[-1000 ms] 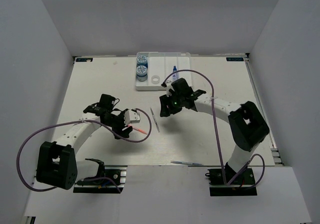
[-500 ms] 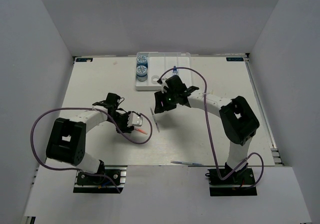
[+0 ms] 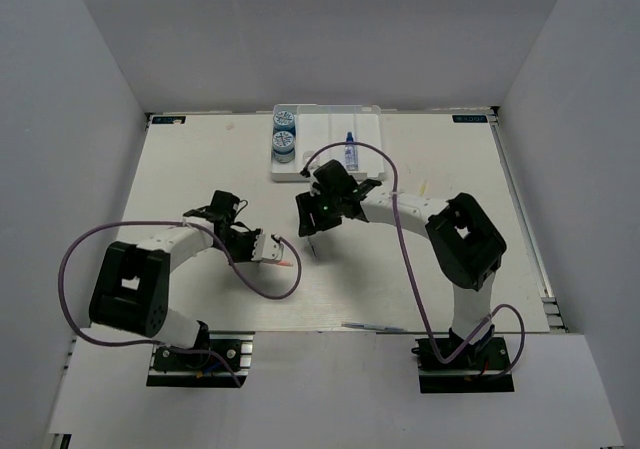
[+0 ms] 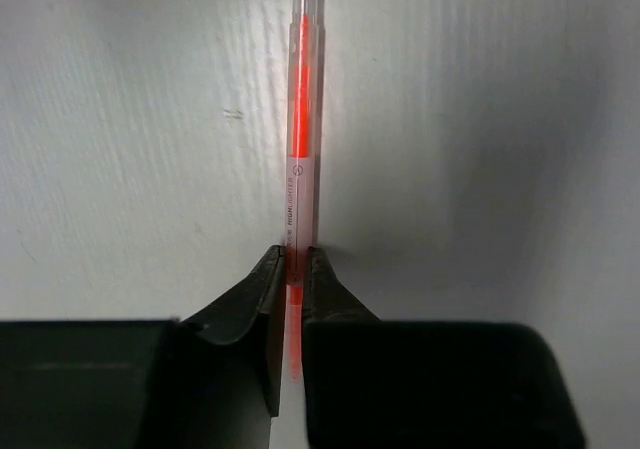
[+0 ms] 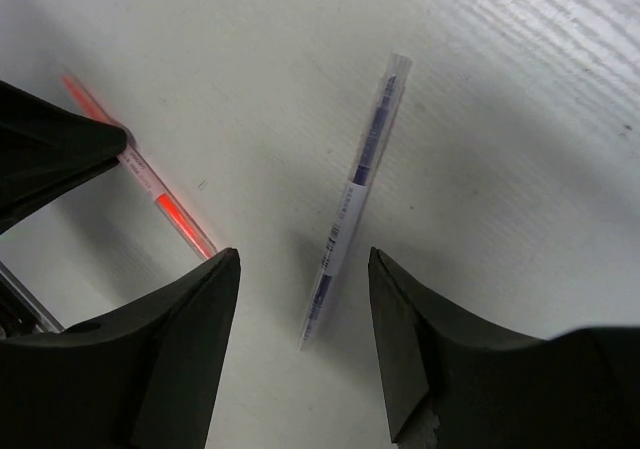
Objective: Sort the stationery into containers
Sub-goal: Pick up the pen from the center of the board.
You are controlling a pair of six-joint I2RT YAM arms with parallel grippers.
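Progress, by my reckoning, is roughly half. On the surface the white divided tray sits at the far edge. It already holds two patterned tape rolls in its leftmost compartment and the blue-capped glue bottle in a compartment further right. The pens are what is left. My left gripper is clenched on the pink pen, low over the surface and well short of the tray. My right gripper hangs spread wide above a clear pen with violet ink, not touching it. A third pen lies near the front edge, untouched.
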